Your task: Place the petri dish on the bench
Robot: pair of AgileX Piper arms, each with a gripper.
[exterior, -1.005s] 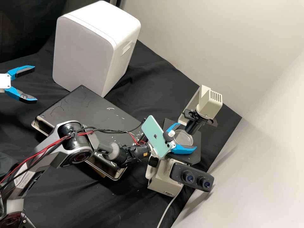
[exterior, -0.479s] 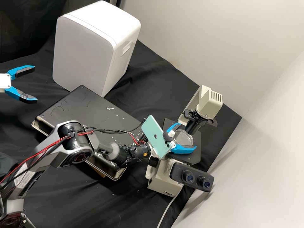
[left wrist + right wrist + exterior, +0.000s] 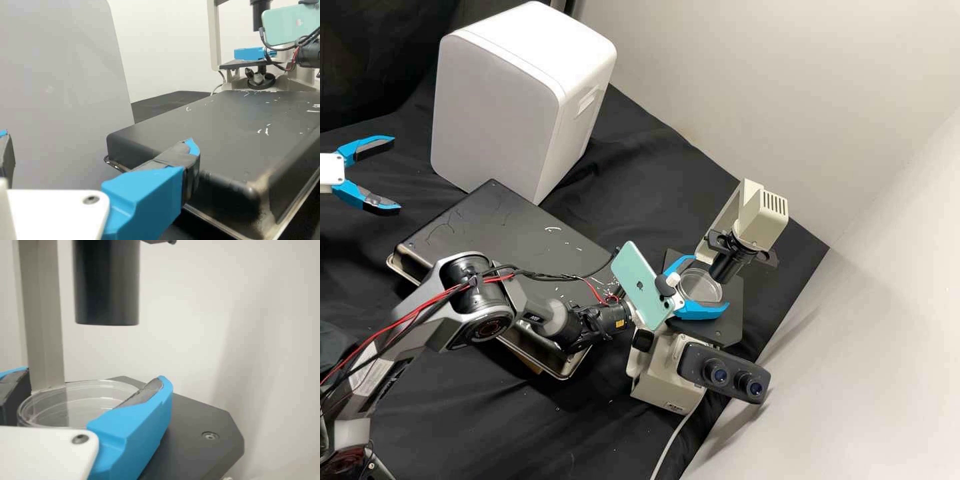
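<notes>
Petri dish (image 3: pixel 700 285) on the microscope stage (image 3: pixel 725 328), right under the dark condenser tube (image 3: pixel 722 267), and the right claw (image 3: pixel 713 283) is closed around its side wall. Light, stiff, slick clear plastic by the look: pinch gently across the wall, keep it level. Left claw (image 3: pixel 393 173) hangs wide open above the tabletop (image 3: pixel 640 167), well apart.

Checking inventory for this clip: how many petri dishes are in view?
1. The petri dish is held by the right gripper over the microscope stage, beneath the lens. Others could be hidden behind the white box.
</notes>
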